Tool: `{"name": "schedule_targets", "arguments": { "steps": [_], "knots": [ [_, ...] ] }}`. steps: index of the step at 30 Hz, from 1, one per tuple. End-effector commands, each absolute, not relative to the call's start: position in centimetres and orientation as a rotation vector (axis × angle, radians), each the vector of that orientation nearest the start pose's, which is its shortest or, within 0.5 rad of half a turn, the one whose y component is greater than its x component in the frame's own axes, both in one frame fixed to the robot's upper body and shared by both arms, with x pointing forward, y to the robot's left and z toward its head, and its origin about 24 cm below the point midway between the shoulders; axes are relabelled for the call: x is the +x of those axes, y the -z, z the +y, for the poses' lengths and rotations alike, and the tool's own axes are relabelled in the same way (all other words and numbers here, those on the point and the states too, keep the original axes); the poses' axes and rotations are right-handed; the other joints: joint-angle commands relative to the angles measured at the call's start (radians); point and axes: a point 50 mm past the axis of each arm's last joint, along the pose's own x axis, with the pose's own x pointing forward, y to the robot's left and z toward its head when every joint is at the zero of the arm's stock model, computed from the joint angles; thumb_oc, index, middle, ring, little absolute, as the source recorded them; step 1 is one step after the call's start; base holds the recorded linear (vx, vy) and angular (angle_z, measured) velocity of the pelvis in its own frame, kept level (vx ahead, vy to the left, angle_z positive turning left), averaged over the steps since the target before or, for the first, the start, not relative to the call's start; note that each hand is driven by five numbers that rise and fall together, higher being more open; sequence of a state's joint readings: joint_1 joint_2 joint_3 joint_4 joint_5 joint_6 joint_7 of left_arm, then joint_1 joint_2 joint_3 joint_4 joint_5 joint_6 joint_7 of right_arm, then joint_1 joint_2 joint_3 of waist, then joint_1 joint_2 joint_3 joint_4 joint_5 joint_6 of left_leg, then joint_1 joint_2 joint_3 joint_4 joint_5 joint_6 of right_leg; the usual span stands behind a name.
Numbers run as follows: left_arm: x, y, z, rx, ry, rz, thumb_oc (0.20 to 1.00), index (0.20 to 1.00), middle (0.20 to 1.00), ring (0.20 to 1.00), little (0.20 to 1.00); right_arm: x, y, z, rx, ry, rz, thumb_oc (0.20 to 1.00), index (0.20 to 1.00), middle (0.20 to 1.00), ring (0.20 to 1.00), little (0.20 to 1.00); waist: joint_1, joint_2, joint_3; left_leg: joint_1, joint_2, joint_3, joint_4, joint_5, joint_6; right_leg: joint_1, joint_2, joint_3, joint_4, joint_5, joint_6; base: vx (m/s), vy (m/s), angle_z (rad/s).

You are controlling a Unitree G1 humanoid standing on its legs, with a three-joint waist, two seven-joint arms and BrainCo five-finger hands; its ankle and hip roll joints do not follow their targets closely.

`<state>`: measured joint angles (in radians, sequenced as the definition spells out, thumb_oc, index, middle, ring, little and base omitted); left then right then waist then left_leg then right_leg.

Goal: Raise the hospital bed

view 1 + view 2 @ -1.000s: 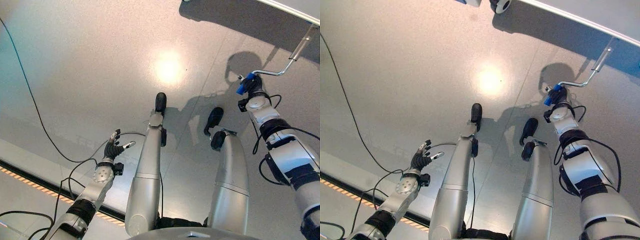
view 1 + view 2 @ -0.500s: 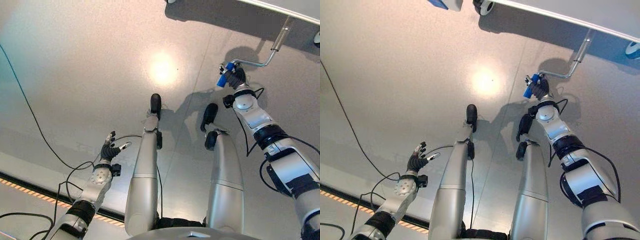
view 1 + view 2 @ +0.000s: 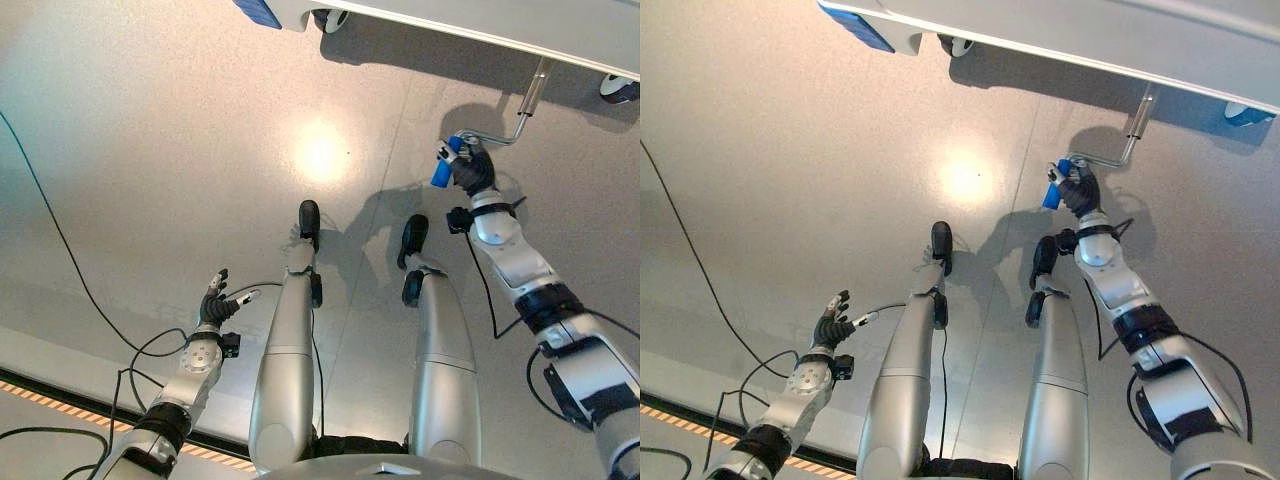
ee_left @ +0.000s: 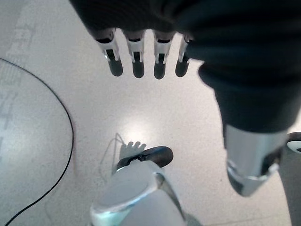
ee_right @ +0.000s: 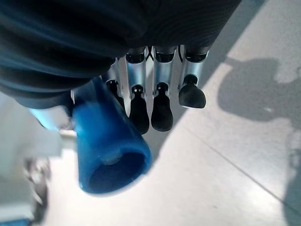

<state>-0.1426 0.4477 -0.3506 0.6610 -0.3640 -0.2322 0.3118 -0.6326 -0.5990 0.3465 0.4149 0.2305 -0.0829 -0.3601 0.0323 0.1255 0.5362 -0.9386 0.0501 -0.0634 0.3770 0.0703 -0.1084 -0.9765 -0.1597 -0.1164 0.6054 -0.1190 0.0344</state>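
Note:
The hospital bed's pale frame [image 3: 480,20] runs along the top of the eye views. A bent metal crank [image 3: 507,132] hangs from it and ends in a blue handle [image 3: 442,167]. My right hand [image 3: 468,168] is shut on that blue handle [image 5: 110,146], its fingers [image 5: 160,106] curled round it. My left hand [image 3: 215,303] hangs low on the left over the floor, fingers [image 4: 137,61] straight and holding nothing.
A bed caster [image 3: 330,17] and a blue piece [image 3: 258,12] of the bed show at the top. Another caster [image 3: 618,88] sits at the far right. An orange-striped line [image 3: 40,357] crosses the floor at the lower left.
My right hand has carried the blue handle round with the crank, and the shaft now stands more upright. The whole view has shifted, bringing more of the bed frame into sight.

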Motion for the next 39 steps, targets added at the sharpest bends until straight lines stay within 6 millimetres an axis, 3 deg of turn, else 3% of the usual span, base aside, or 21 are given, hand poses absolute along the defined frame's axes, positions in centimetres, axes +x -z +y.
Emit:
{"name": "schedule_targets", "arguments": {
  "steps": [1, 19, 39],
  "knots": [
    [22.3, 5.4, 24.9, 0.277, -0.255, 0.386, 1.0, 1.0, 1.0, 1.0, 1.0, 33.0, -25.8, -17.1, -0.219, 0.053, -0.837, 0.2, 0.2, 0.2, 0.2, 0.2, 0.011, -0.041, -0.016, 0.041, -0.041, 0.05, 0.025, -0.033, 0.033, 0.068, -0.02, 0.063, -0.102, 0.107, 0.117, 0.0, -0.01, -0.07],
    [21.0, 6.6, 25.1, 0.24, -0.284, 0.446, 1.0, 1.0, 1.0, 1.0, 1.0, 30.8, -23.4, -23.4, 0.007, 0.307, -0.807, 0.2, 0.2, 0.2, 0.2, 0.2, -0.034, -0.041, -0.016, 0.14, -0.02, 0.066, -0.029, -0.02, 0.024, 0.134, 0.01, 0.09, -0.144, 0.108, 0.109, 0.0, -0.026, -0.05],
    [20.2, 6.9, 25.3, 0.231, -0.326, 0.46, 1.0, 1.0, 1.0, 1.0, 1.0, 29.3, -20.2, -28.7, -0.036, 0.65, -0.705, 0.2, 0.2, 0.2, 0.2, 0.2, -0.057, -0.056, -0.016, 0.133, -0.01, 0.062, -0.022, -0.025, 0.026, 0.125, 0.027, 0.097, -0.142, 0.107, 0.103, 0.0, -0.019, -0.02]
  ]
}}
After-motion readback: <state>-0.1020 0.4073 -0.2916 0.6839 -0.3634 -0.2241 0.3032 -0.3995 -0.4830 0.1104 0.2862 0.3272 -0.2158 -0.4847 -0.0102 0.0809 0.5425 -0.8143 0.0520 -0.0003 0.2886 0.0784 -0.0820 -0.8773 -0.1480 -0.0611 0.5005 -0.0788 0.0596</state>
